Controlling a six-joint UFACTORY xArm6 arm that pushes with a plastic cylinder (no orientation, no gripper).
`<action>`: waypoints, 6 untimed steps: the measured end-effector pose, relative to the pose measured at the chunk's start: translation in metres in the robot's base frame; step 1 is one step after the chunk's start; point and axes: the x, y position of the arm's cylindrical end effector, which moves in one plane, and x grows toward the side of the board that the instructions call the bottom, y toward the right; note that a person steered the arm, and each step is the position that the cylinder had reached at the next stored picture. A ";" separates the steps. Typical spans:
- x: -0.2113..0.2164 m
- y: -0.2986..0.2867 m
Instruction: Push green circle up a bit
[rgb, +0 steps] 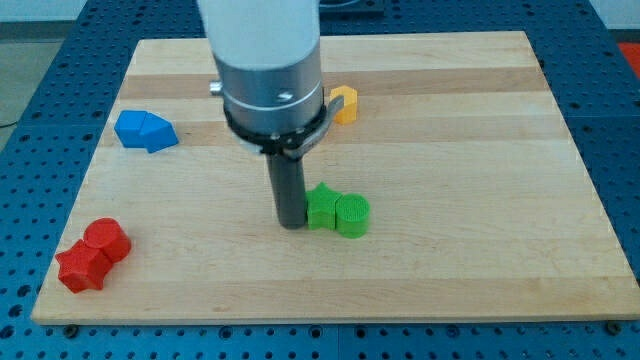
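Observation:
The green circle (352, 215) lies near the middle of the wooden board (450, 150), a little below centre. A green star-shaped block (321, 205) touches its left side. My tip (292, 222) rests on the board just left of the green star, close to or touching it. The star lies between my tip and the green circle.
A blue block (145, 131) lies at the view's left. Two red blocks (93, 254) lie together at the bottom left. A yellow block (344, 104) sits above centre, partly hidden behind the arm's body (268, 70).

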 end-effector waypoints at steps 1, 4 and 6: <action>-0.003 -0.008; 0.030 0.069; -0.030 0.100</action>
